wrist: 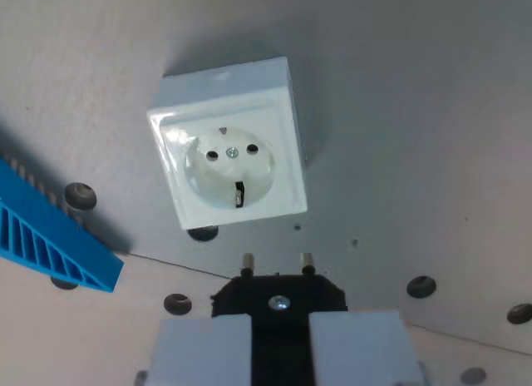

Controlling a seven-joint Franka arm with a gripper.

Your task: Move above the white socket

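Observation:
A white square socket (229, 143) sits on the grey board in the upper middle of the wrist view, with its round recess, two pin holes and centre screw facing the camera. My gripper (278, 319) is at the bottom middle, its two pale fingers (204, 348) shut on a black plug (278, 296). The plug's two metal pins point up toward the socket and end a short way below its lower edge, slightly to the wrist view's right of the recess.
A blue ribbed plastic part (50, 236) lies at the wrist view's left edge. Several dark round holes (421, 286) dot the grey board (416, 111). A seam runs across the board below the socket.

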